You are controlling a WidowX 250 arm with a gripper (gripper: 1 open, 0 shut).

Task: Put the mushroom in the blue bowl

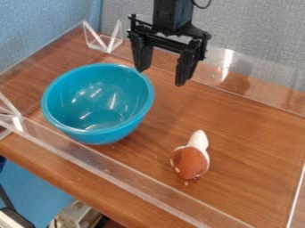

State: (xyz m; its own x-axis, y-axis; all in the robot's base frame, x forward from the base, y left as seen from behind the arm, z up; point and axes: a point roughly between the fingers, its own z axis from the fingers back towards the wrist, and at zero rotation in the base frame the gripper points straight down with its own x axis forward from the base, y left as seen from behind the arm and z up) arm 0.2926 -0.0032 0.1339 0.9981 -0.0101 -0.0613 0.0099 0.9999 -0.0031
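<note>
Mushroom (191,160) lies outside the blue bowl (98,100), apparently empty.

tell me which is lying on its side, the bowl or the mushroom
The mushroom: it lies with its brown cap toward the camera and pale stem pointing away, while the blue bowl sits upright, mouth up.

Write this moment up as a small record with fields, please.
mushroom: lying on the table, cap toward the bottom of the picture, stem toward the top
bowl: blue, on the table, left of the mushroom in the picture
jaws: open, near the bowl's rim in the picture, nothing between them
mushroom in bowl: no
task state: mushroom not yet grasped
not settled by this view: exact height of the jaws above the table
</note>
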